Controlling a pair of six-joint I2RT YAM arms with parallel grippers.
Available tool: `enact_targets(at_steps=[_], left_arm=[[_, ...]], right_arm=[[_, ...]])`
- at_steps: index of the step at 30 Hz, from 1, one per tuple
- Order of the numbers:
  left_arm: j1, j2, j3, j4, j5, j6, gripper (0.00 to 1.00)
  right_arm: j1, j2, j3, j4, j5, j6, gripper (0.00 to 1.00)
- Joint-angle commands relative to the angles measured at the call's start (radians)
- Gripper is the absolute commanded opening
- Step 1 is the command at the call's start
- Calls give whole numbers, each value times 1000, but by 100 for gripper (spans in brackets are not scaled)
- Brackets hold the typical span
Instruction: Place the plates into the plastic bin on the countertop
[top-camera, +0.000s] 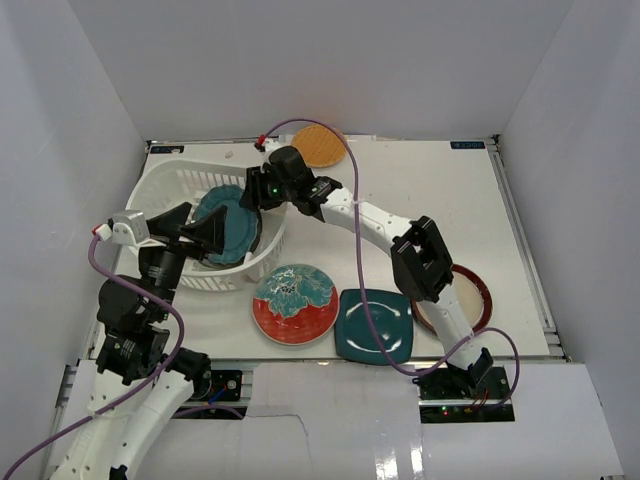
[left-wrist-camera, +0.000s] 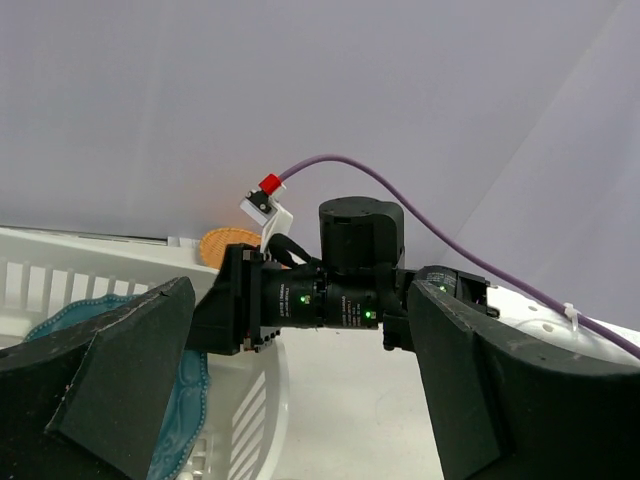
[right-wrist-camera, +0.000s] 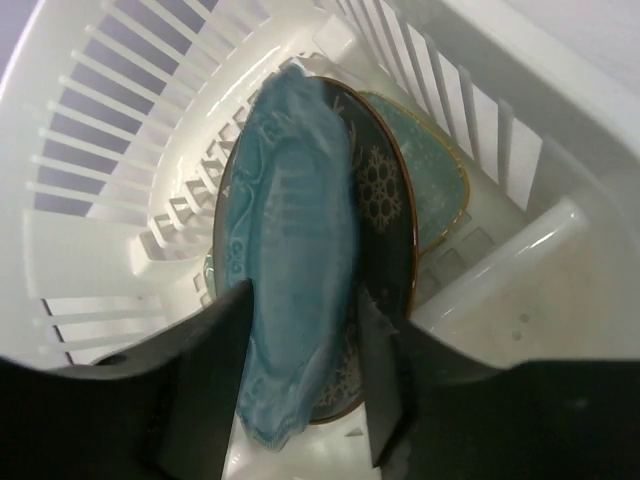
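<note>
Desk (top-camera: 440, 190): I count four plates (top-camera: 295, 303) lying out on it. Bin (top-camera: 160, 185) far-left, teal scalloped plate (right-wrist-camera: 300, 260) on edge inside, my right fingers (right-wrist-camera: 215, 365) opening around it. Left fingers (left-wrist-camera: 120, 370) spread wide by bin wall.

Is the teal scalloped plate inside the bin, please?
Inside: the teal scalloped plate stands tilted within the bin's walls, the right claw opening around it.

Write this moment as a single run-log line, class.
right gripper: opening around teal plate, inside bin | left gripper: open, at bin's near rim | on countertop: orange plate, floral plate, square plate, cream plate
</note>
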Motion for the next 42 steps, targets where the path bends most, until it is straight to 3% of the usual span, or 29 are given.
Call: enact_targets(at_steps=[1, 4, 7, 11, 12, 16, 18, 20, 21, 23, 27, 32, 42], left_arm=[[9, -8, -6, -3, 15, -1, 98], [9, -8, -5, -4, 15, -1, 98], [9, -8, -5, -4, 15, -1, 98], [9, -13, -7, -4, 8, 4, 98], [9, -14, -7, -4, 8, 4, 98], [7, -19, -7, -3, 21, -4, 98], [9, -15, -5, -3, 35, -7, 98], [9, -11, -3, -3, 41, -12, 98], [7, -10, -3, -3, 47, -12, 98], [9, -5, -5, -3, 48, -13, 98], [9, 4, -5, -4, 47, -15, 98], [10, 9, -5, -6, 48, -13, 98], [9, 9, -3, -6, 46, -12, 98]], right_arm=[[13, -33, 72, 55, 33, -8, 57], [13, -56, 52, 49, 69, -40, 80], [7, -126, -8, 52, 94, -104, 90], [-42, -325, -217, 89, -11, -166, 85], [-79, -372, -356, 129, -42, -175, 82], [-207, -573, -695, 215, -345, -174, 58], [-263, -601, -788, 189, -418, -204, 55], [-290, -610, -888, 151, -496, -264, 59], [-295, -602, -902, 110, -515, -293, 69], [-297, -576, -924, 54, -513, -332, 77], [-300, -498, -905, 22, -538, -399, 82], [-274, -328, -784, -79, -598, -427, 77], [-151, -124, -707, -80, -777, -406, 57]])
